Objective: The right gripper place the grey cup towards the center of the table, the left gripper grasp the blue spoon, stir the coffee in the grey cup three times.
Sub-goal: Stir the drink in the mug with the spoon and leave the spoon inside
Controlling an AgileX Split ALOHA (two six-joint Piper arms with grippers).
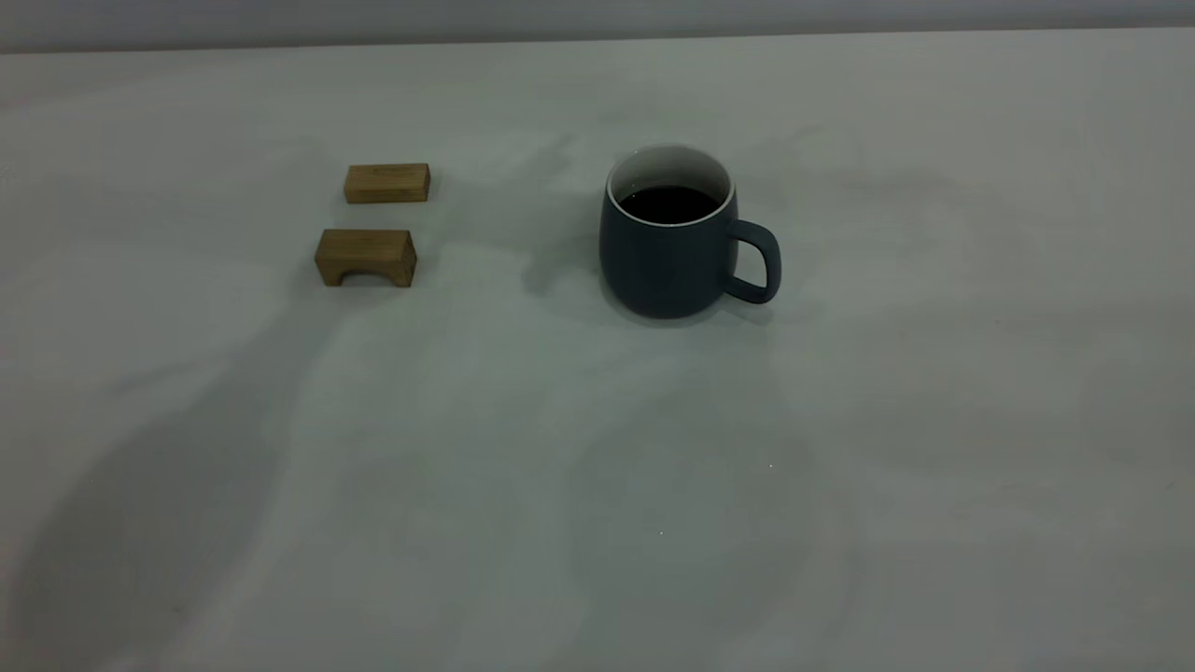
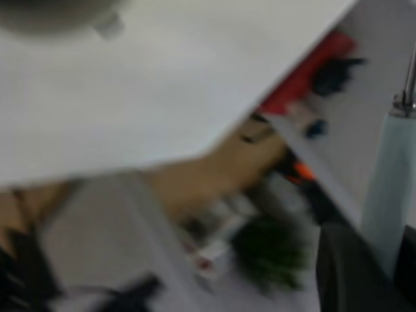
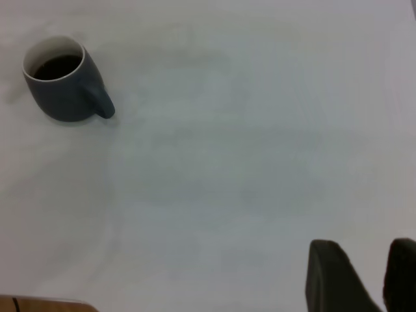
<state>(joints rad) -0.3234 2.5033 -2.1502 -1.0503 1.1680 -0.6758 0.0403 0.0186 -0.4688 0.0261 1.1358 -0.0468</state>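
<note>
While the table [image 1: 934, 420] is mostly bare, the grey cup [image 1: 667, 247] sits upright near its middle, coffee [image 1: 668, 203] inside, two wooden blocks [image 1: 366, 257] off to one side. Left gripper [image 2: 377, 260] is clamped on the blue spoon [image 2: 389, 188], up off the table. Right gripper [image 3: 364, 276] hangs well away from the cup, fingers slightly parted, empty. I'd bring the spoon down centred over the rim, then stir gently. No readable writing anywhere.
</note>
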